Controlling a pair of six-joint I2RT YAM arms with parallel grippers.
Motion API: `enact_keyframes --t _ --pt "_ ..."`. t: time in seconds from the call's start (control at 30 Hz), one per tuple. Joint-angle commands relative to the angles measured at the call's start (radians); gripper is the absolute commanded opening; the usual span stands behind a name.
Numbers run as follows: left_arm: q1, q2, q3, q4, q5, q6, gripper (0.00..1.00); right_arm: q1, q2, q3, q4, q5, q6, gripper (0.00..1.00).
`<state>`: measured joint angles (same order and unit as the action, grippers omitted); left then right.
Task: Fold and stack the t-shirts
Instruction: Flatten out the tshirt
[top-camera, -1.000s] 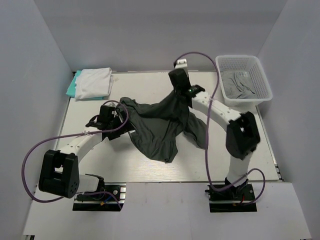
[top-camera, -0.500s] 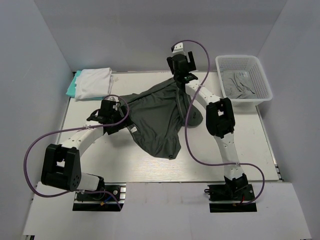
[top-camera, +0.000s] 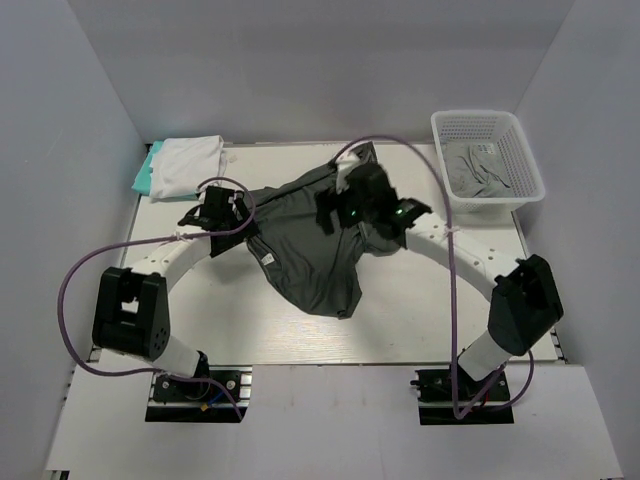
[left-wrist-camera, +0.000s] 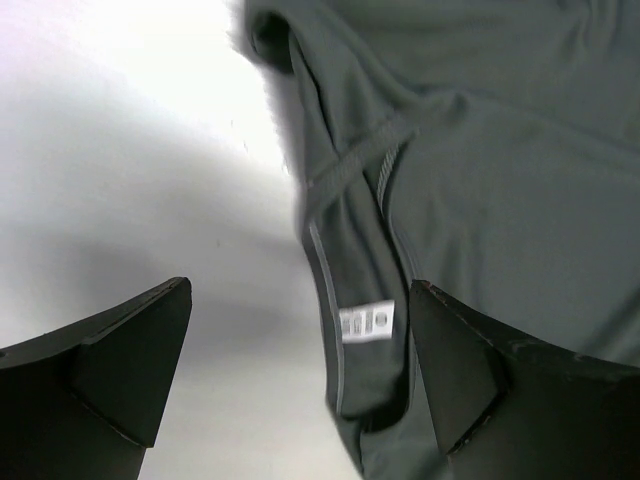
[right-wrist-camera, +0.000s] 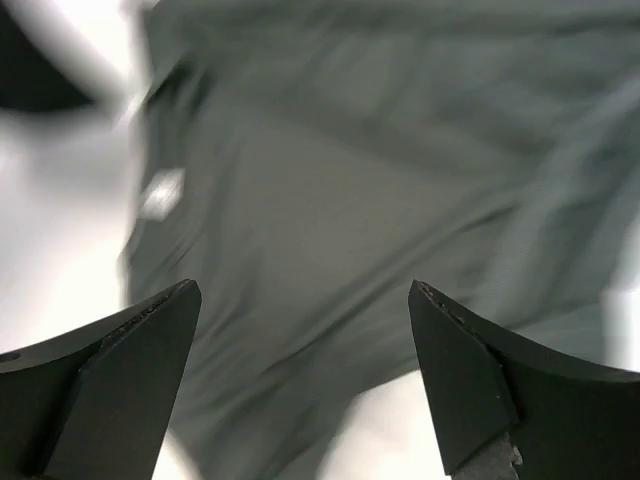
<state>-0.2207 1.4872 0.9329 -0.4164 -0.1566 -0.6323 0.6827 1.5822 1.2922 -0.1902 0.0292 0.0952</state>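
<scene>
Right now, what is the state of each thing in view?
dark grey t-shirt, unfolded, rumpled on the table
white t-shirt, folded, top of a pile
teal t-shirt, under it, mostly hidden
lighter grey t-shirt, crumpled in the basket
left gripper, jaws open
right gripper, jaws open

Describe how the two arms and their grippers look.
The left arm and right arm look alike: curved white links, bulky black joint housings, a looping purple cable each. Green lights glow near the right wrist. The left gripper and right gripper each have two wedge-shaped matte black fingers.
</scene>
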Motion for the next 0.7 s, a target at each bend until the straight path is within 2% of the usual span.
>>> enact_keyframes --t 0.0,0.2,0.33,0.37,0.47,0.57,0.6,0.67 --pt "0.02 0.048 0.067 0.039 -0.051 -0.029 1.0 0.142 0.009 -0.1 -0.106 -0.065 0.021 0.9" --pt "0.04 0.228 0.17 0.03 -0.02 -0.009 1.0 0.302 -0.021 -0.283 -0.065 0.027 0.005 0.9" --pt "0.04 0.28 0.17 0.082 0.008 -0.009 0.94 0.363 0.005 -0.35 -0.025 0.113 -0.011 0.9" --pt "0.04 0.291 0.17 0.091 0.008 -0.009 0.89 0.382 0.01 -0.352 -0.02 0.168 -0.012 0.9" --pt "0.04 0.326 0.181 0.105 0.026 0.0 0.8 0.4 0.027 -0.376 0.005 0.204 -0.035 0.9" --pt "0.04 0.358 0.181 0.117 0.045 0.0 0.67 0.411 0.062 -0.395 0.037 0.225 -0.055 0.9" --pt "0.04 0.358 0.181 0.117 0.045 0.009 0.59 0.416 0.07 -0.398 0.06 0.244 -0.06 0.9" --pt "0.04 0.372 0.19 0.117 0.066 0.019 0.52 0.423 0.099 -0.399 0.067 0.267 -0.072 0.9"
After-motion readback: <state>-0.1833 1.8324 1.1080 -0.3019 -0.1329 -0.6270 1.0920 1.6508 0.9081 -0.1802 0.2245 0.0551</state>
